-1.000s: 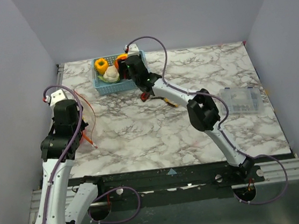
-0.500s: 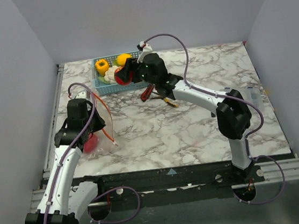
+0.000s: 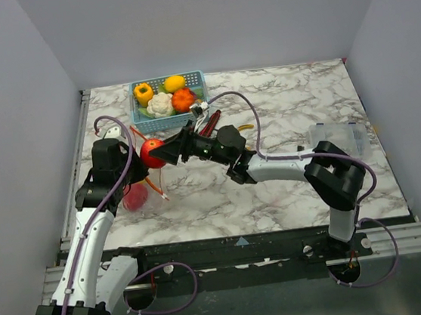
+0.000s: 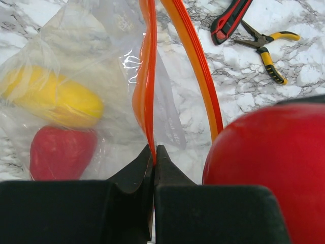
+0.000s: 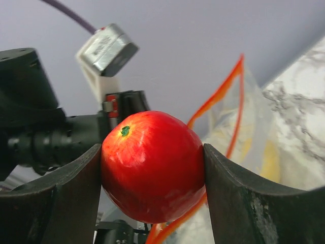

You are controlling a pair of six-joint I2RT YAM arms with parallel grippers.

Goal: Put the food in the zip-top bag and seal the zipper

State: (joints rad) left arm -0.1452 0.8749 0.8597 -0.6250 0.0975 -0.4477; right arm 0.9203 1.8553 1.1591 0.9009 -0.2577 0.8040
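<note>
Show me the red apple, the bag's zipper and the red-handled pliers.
red toy apple (image 5: 152, 162), right wrist view, middle of its glossy skin.
zipper (image 4: 195, 71), left wrist view, on the right-hand orange strand.
red-handled pliers (image 4: 229, 21), left wrist view, on a handle.

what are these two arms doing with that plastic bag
The left tool is shut on one side of the zipper, lifting it so the mouth of the clear bag gapes. The right tool grips a red toy fruit and holds it at that opening, not yet inside. A yellow piece and a red piece already lie in the bag. More toy food sits in the blue basket.
</note>
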